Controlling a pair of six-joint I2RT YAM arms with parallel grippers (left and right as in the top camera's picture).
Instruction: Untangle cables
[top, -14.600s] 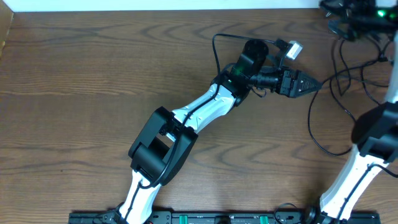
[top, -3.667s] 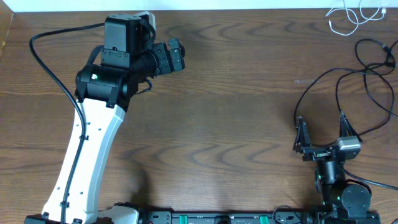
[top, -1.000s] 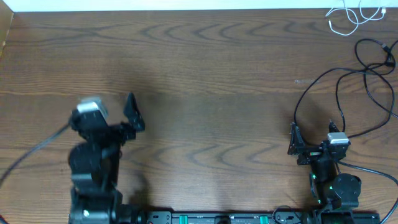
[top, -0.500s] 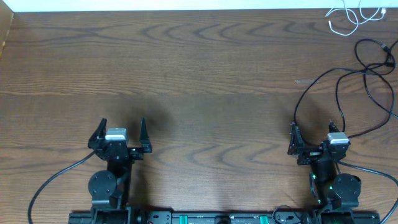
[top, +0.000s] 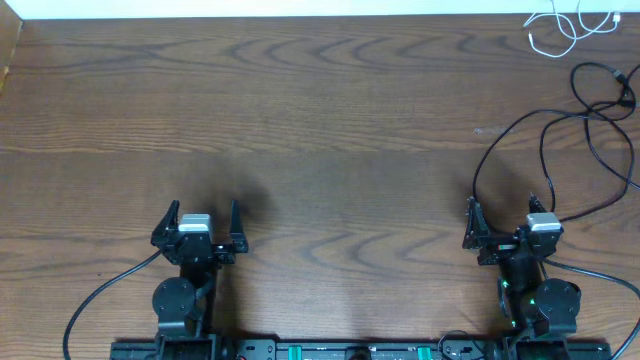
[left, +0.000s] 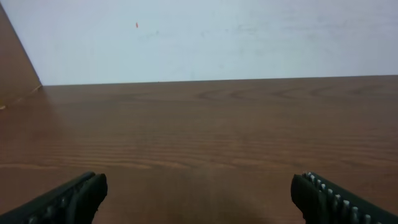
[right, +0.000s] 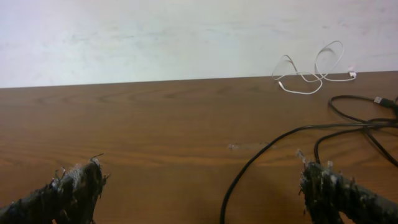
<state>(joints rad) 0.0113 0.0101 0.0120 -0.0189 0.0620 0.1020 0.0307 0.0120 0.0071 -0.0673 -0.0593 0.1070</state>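
1. The left end effector (top: 200, 214) sits low in the lower left of the overhead view. Its jaws are spread wide and hold nothing.
2. In the left wrist view, the left end effector (left: 199, 186) shows only two dark fingertips (left: 78, 193) in the bottom corners, with bare table (left: 205, 124) between them.
3. The right end effector (top: 508, 214) sits in the lower right of the overhead view. Its jaws are also spread wide and empty.
4. In the right wrist view, the right end effector (right: 200, 177) shows frayed, fuzzy fingertips (right: 78, 183) in the bottom corners.
5. The black cable (top: 520, 123) lies on the table in the right part of the overhead view, in loose loops reaching to the right edge.
6. One loop comes down just beside the right end effector; whether it touches a finger cannot be told.
7. In the right wrist view the black cable (right: 292, 131) curves from bottom centre up towards the right edge.
8. The white cable (top: 560, 25) lies in a small loose bundle in the upper right corner of the overhead view, apart from the black cable.
9. In the right wrist view the white cable (right: 303, 93) rests at the table's far edge, against a pale wall (right: 155, 37).
10. The table (top: 330, 120) is dark brown wood grain.
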